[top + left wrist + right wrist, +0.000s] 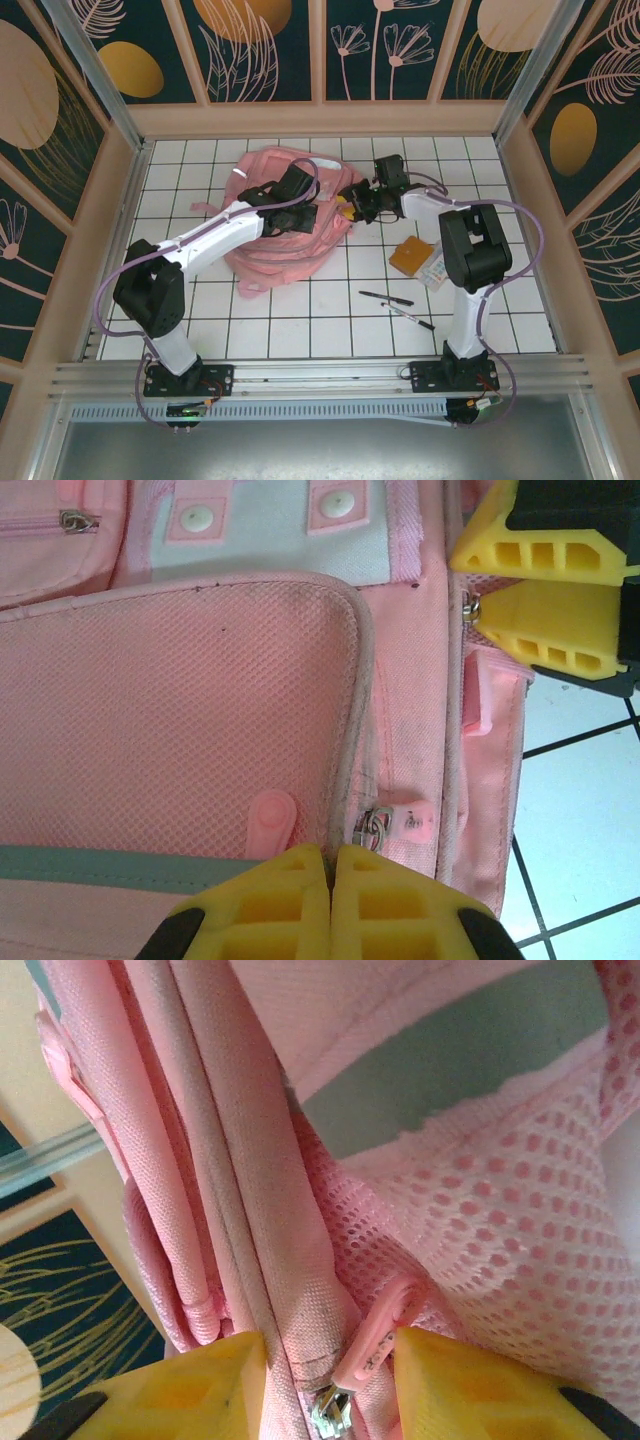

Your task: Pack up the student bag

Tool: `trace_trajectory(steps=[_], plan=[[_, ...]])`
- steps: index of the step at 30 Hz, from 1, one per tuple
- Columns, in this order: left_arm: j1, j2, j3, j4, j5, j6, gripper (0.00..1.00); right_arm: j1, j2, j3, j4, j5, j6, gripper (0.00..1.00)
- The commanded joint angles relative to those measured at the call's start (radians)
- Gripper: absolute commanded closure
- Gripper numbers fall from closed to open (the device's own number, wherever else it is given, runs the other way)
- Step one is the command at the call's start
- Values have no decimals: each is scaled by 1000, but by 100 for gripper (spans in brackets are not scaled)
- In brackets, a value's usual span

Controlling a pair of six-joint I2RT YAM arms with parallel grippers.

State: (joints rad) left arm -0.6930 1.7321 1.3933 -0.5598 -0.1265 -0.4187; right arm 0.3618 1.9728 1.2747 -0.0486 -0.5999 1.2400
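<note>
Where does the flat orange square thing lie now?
In the top view, the flat orange square lies on the right half of the table, beside a white packet, right of the student bag and beyond a black pen and a white pen.

the top view sits above and behind the arm bases, looking down past the near edge over the whole tabletop (pixel 300 310) from far off. the left wrist view looks along the left jaws, close over the bag (pixel 180 700), and also takes in the right jaws. the right wrist view is pressed against the bag's seam, with a side wall (pixel 60 1290) behind.
</note>
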Motion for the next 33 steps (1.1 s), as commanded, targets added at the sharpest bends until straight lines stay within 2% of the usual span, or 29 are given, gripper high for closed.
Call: trace_trajectory(steps=[1,4,9,10,12,15,19,23,28,33], plan=[[-3,-34,29,80,49,-23,100,20,-4,-45,43,29,115,62],[-2,-36,27,89,53,-28,100,24,-17,-70,86,43,146,63],[2,-37,22,80,19,-38,100,23,-46,-95,131,-5,166,63],[5,-37,21,74,10,-40,100,24,-52,-96,128,-9,154,65],[16,-40,16,68,-1,-40,100,22,-54,-92,144,-66,100,77],[32,-49,9,70,21,-31,100,22,-80,-53,66,-134,-169,79],[35,-66,23,42,40,32,100,30,-216,-84,-79,-14,-598,65],[36,-83,29,26,30,89,100,20,-245,-38,-243,148,-920,61],[36,-77,40,22,84,121,100,6,-253,-75,-182,205,-1340,56],[36,-53,59,7,144,137,100,19,-246,-123,-79,163,-1773,56]])
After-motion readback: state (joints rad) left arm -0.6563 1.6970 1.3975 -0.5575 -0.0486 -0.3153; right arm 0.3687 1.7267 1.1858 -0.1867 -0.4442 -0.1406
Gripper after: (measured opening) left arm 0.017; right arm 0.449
